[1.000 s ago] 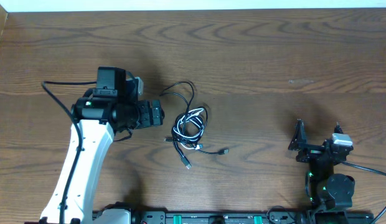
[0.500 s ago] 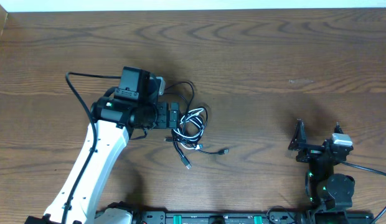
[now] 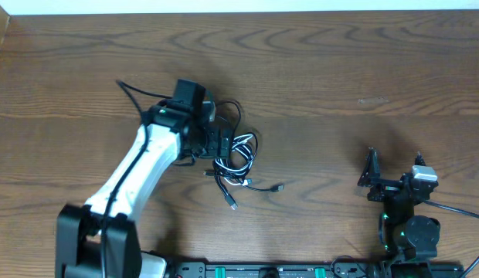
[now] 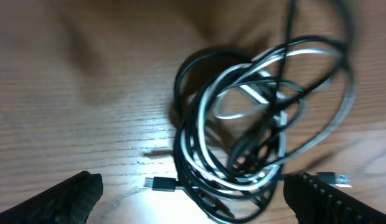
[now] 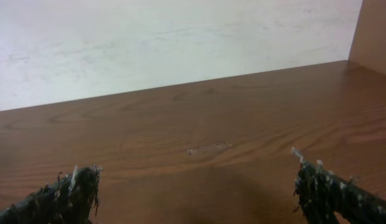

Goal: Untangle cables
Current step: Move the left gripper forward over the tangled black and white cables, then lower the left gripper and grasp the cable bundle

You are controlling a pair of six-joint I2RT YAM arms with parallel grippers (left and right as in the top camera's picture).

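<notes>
No readable text, labels, brand marks or numbers in any view. Nothing legible on the cables point(image 4: 255, 118), their plug ends, either arm, or the table point(image 3: 340, 69).

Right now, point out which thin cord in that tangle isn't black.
The thin white cord, looping through the middle; the other thin cords wound around it are all black.

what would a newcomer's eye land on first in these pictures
The knot of thin black and white cables mid-table stands out first, with its loops crossing and small plug ends poking out. The left gripper hovers open at the knot's edge, while the right gripper sits open and empty at the near right of the wooden table.
</notes>
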